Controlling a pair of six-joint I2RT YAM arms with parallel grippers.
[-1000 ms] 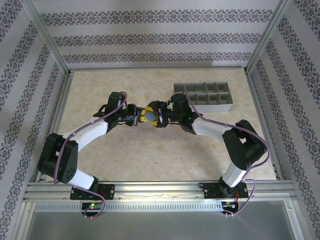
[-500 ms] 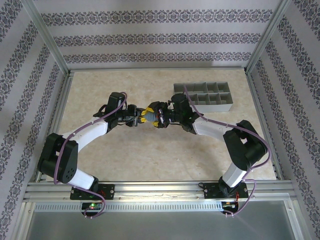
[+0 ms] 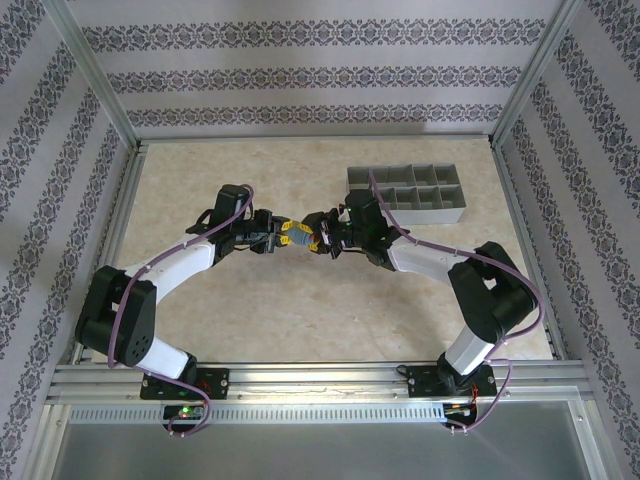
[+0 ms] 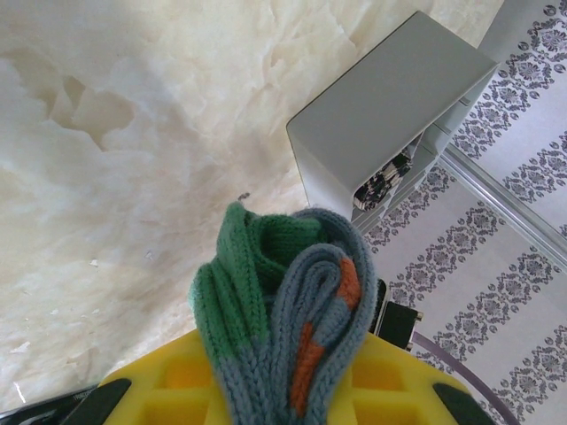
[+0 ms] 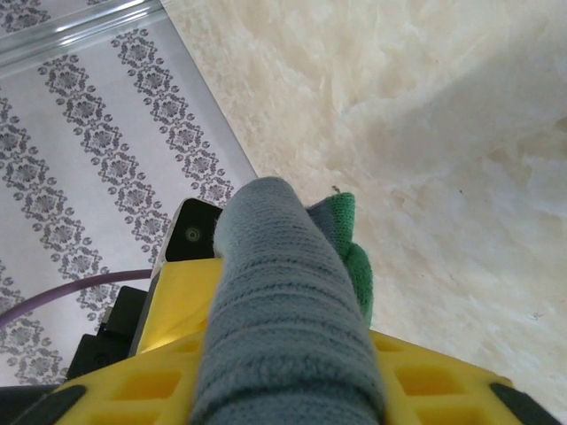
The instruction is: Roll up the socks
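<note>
sock: the grey-blue sock, with green toe and orange cuff, hangs above the middle of the table, stretched between the two arms and clear of the surface.
left gripper: nearly closed, its yellow jaws pinching a folded bunch where green, grey and orange layers stack together.
right gripper: grey fabric fills the gap between its yellow jaws; it looks clamped on the sock's other end, though from so close the firmness of that pinch is hard to judge.
tray: the grey compartmented tray sits on the table behind the right arm, apart from the sock.
handling: a light, soft, stretchy knit with no stiffness. it will sag, unfold and spring back if let go, so a roll keeps its shape only under pressure.
where to hold: across the whole folded bundle, all layers together, not one loose edge. the thicker cuff gives the firmest bite.
risk: a thin pinch may slip off the knit, or one layer may pull free.
</note>
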